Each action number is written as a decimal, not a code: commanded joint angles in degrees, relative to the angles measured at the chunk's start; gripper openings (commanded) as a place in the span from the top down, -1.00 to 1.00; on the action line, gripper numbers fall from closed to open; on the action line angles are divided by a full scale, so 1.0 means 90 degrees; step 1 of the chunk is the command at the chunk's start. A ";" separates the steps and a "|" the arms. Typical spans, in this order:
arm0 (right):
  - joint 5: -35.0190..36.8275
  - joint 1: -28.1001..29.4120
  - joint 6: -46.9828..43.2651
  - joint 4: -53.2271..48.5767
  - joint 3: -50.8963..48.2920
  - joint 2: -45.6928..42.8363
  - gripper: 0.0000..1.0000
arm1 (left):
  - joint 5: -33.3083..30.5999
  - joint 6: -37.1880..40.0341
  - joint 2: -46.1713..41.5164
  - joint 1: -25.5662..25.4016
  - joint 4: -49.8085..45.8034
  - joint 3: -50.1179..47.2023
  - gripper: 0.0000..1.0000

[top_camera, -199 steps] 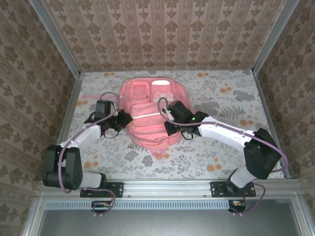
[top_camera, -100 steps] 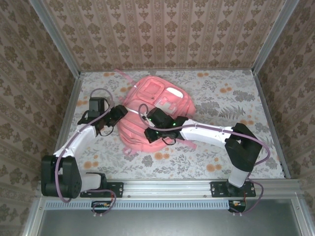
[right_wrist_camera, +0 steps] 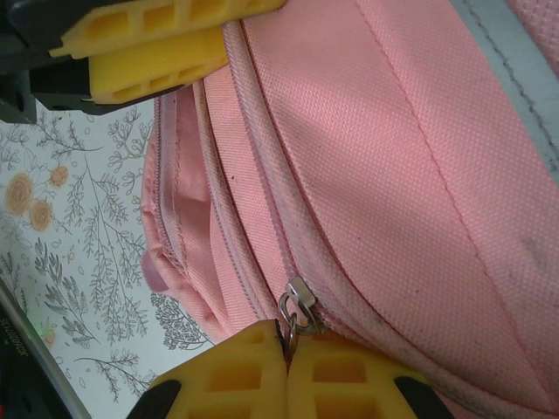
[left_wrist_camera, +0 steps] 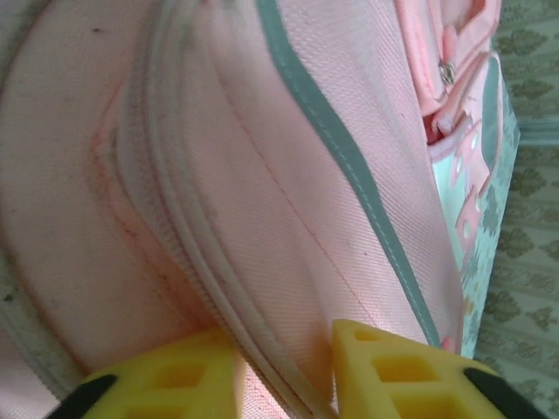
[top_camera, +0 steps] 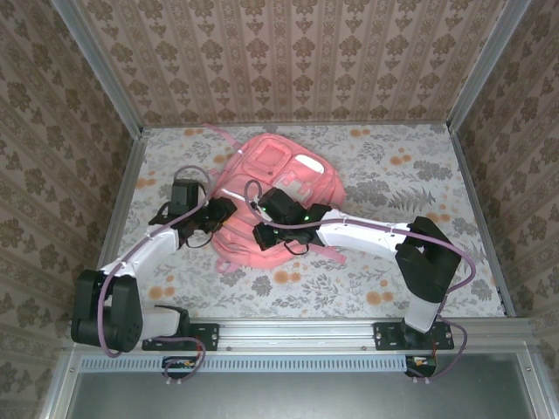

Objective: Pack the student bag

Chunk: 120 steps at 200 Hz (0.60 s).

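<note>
Student bag (top_camera: 278, 185) lies left of centre toward the far edge of the table (top_camera: 419, 175), its zip pull (right_wrist_camera: 295, 307) pinched between the right gripper's (right_wrist_camera: 286, 353) closed fingers, while the left gripper (left_wrist_camera: 284, 367) is closing on a zipper seam (left_wrist_camera: 229, 297) on its left side.

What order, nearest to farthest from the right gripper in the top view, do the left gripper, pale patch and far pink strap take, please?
From the right gripper:
1. left gripper, just left.
2. pale patch, far end of the student bag.
3. pink strap, far-left corner.
</note>
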 commanded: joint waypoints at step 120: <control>0.1893 -0.1053 0.0208 -0.0701 -0.0839 -0.1094 1.00 | -0.0228 0.0317 0.0041 -0.0090 0.0106 0.0014 1.00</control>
